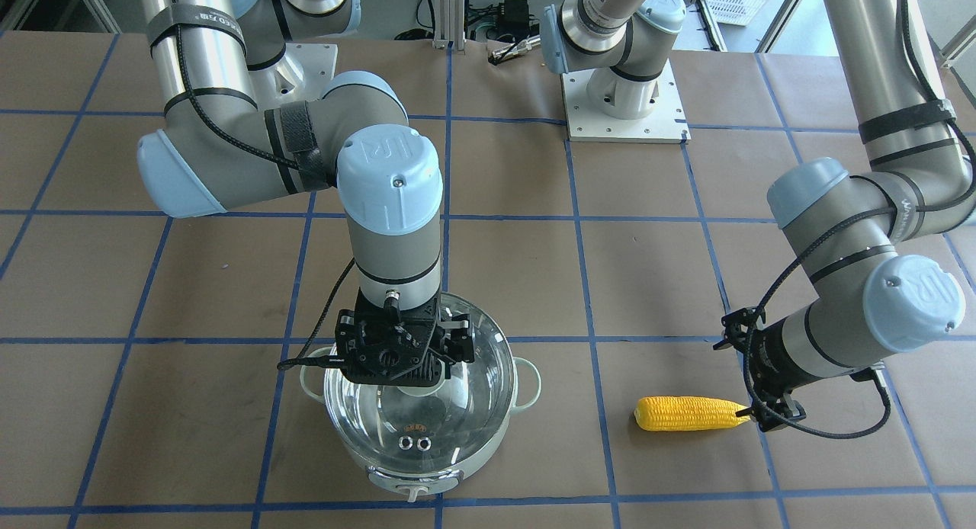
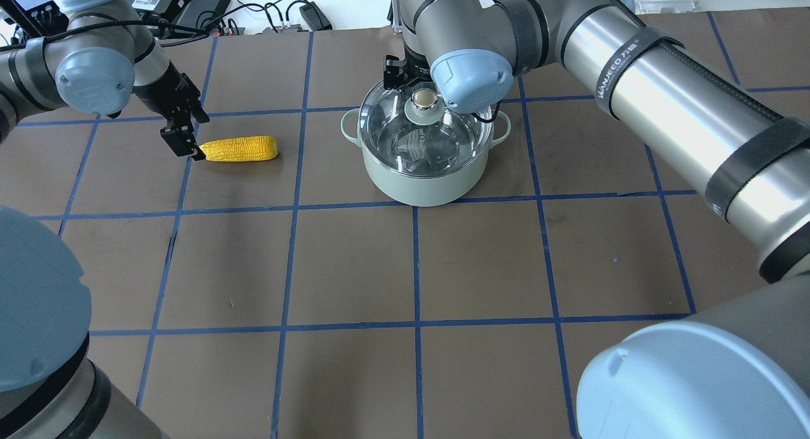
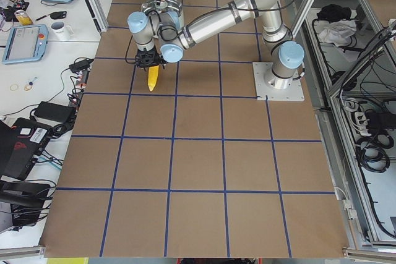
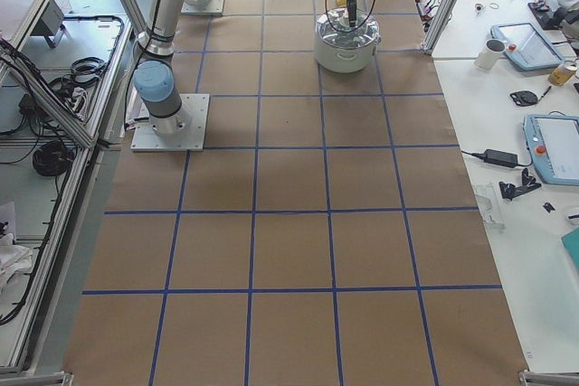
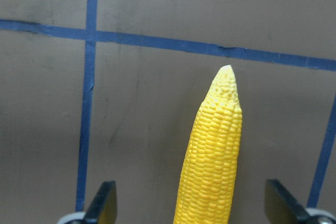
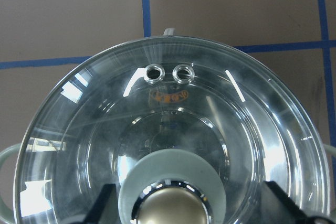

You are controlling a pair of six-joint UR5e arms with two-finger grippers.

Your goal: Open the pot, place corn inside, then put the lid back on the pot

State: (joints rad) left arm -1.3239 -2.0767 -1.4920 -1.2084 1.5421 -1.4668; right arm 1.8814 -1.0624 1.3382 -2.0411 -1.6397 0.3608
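Fingers [image 6: 105,203] of the right gripper [image 6: 190,200] stand spread on either side of the lid's beige ball knob [image 6: 170,211], straight above it and not yet pinching. The glass lid [image 6: 173,114] sits on the mint pot [image 2: 430,183]. The corn [image 2: 242,148] lies well apart on the table [image 2: 443,268], its long axis aimed at the pot. The left gripper [image 5: 190,198] hovers above its far end, fingers spread.

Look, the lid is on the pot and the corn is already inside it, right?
Not quite. The lid is on the pot, but the corn is not inside: it lies on the table, apart from the pot. The overhead view shows it.
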